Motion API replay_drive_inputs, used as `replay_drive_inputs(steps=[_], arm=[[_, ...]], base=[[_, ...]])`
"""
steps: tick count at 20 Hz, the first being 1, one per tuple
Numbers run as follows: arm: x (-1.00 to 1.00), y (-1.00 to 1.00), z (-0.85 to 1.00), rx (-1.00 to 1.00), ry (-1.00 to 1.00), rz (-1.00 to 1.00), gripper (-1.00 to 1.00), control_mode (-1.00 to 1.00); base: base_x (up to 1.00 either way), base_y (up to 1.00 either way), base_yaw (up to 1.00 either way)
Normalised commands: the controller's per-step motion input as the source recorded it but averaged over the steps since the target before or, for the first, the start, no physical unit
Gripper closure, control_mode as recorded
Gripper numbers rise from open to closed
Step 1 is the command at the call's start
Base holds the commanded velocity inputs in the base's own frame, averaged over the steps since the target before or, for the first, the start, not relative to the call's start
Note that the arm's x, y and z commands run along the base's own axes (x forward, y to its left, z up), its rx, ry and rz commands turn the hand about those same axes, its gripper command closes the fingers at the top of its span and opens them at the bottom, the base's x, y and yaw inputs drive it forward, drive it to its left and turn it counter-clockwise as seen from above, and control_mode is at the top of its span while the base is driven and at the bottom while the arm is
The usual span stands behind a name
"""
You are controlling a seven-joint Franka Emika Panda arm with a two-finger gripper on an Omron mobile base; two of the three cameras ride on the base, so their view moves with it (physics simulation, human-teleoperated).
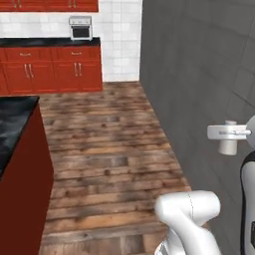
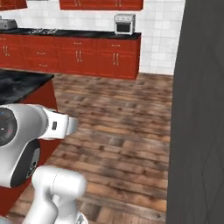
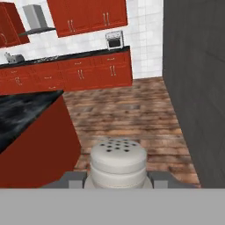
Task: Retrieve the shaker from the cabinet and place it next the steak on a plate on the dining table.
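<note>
While our pincer (image 3: pixel 118 179) grips the shaker (image 3: pixel 118 163) above the wooden floor (image 3: pixel 132 110), we see the dark marble bench (image 3: pixel 22 114) at left, red cabinets (image 3: pixel 74 74) far behind.

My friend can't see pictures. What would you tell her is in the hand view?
A pale shaker with a holed cap sits clamped in the end effector, close to the camera. Beyond it lie a wooden floor, the dark marble dining table on the left, and red cabinets along the back wall.
</note>
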Motion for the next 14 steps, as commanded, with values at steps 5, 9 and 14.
replay_drive_inputs(steps=[5,9,14], arm=[[0.00,0.00,0.00,0.00,0.00,0.00,1.00,1.00],[0.00,0.00,0.00,0.00,0.00,0.00,1.00,1.00],[0.00,0.00,0.00,0.00,0.00,0.00,1.00,1.00]], base=[[-1.00,1.00,-0.21],[-1.00,1.00,-0.13],[-1.00,1.00,-0.06]])
